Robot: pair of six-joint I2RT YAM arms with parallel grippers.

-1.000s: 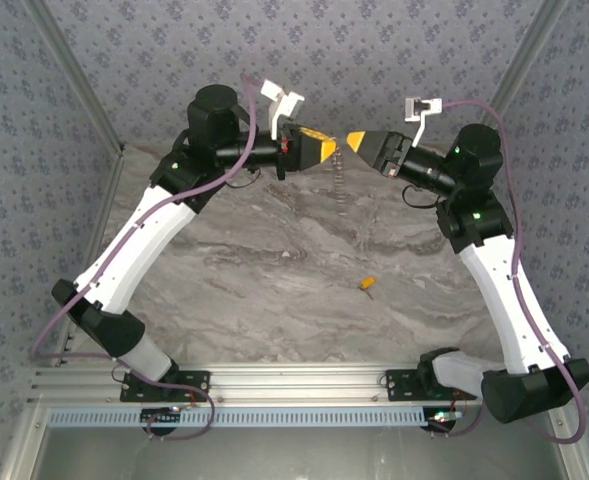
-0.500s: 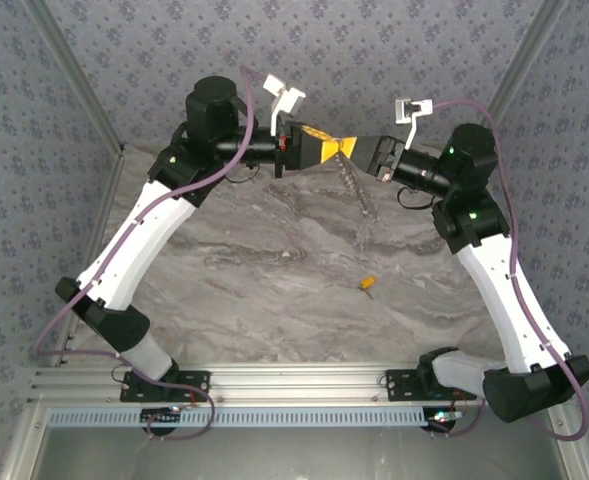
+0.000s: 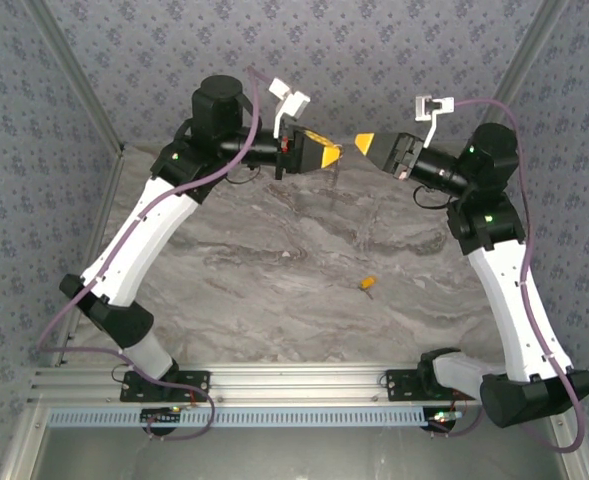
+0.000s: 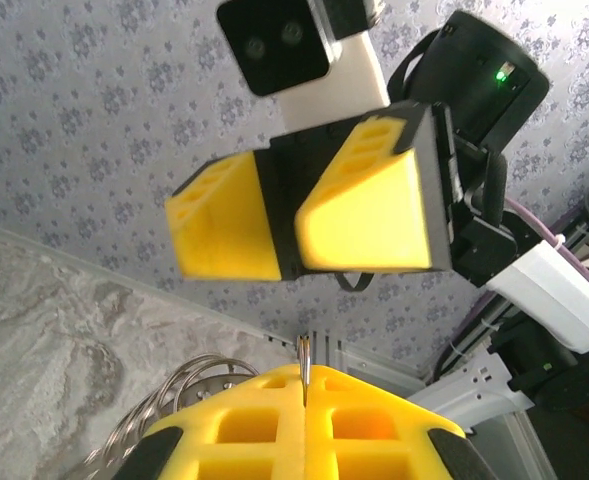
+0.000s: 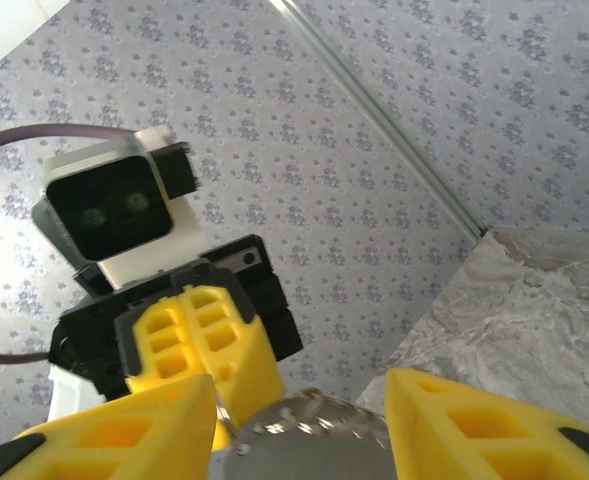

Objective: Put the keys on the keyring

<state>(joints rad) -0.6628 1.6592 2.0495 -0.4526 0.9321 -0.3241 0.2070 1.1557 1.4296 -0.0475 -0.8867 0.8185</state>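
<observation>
**A:** How far along?

**B:** Nothing is threaded yet. The left end effector (image 3: pixel 331 155) is clenched on the keyring (image 4: pixel 179 390) at the far side. The right end effector (image 3: pixel 360 140) faces it, released and empty.

**A:** And the key?

**B:** The key (image 3: pixel 369 284) lies on the table (image 3: pixel 254 300), nearer us, right of middle.

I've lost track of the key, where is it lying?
In the top view the key lies alone on the marble table, right of centre, nearer the right arm.

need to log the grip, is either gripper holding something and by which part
The left gripper is shut on the keyring, pinching a thin edge of it between its fingertips. The right gripper stands open, gripping nothing.
</observation>
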